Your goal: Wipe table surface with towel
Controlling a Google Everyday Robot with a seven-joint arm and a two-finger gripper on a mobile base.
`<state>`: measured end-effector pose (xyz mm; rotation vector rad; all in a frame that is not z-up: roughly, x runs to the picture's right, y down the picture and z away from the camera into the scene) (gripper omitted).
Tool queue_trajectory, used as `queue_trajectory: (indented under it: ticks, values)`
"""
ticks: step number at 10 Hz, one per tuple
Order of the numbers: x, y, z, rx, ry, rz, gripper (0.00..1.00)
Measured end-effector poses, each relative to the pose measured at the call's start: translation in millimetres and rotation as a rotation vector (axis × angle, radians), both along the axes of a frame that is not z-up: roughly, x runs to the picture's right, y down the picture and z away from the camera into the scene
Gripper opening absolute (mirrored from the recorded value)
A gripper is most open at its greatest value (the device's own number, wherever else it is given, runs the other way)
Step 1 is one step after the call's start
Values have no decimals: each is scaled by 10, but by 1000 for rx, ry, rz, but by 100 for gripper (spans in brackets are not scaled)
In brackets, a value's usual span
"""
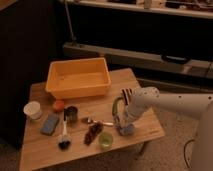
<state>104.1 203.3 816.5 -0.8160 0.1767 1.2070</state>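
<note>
The white arm (165,102) comes in from the right and bends down to the wooden desk (145,132). Its tool (121,121) is low over the right part of the desk, and it seems to press on a grey-blue towel (126,130) that lies there near the front edge. If the tool grips the towel or only pushes on it, I cannot tell. A green curved thing (115,107) lies just beside the tool on its left side.

At the back of the desk stands an orange bin (78,76). Left of it, near the desk's edge, there is a white cup (33,110), and between the cup and the middle lie a small orange ball (59,105) and a dark can (71,114). In front of these are a blue sponge (49,124) and a brush (64,137) with a dark head. In the middle lie a spoon (97,121), a brown snack (93,133) and a green cup (105,140), all close together and left of the towel.
</note>
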Motion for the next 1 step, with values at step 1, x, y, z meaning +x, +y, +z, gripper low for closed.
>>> queue_trajectory:
  ticks: [1]
  values:
    - [66, 63, 17, -16, 9, 2, 0]
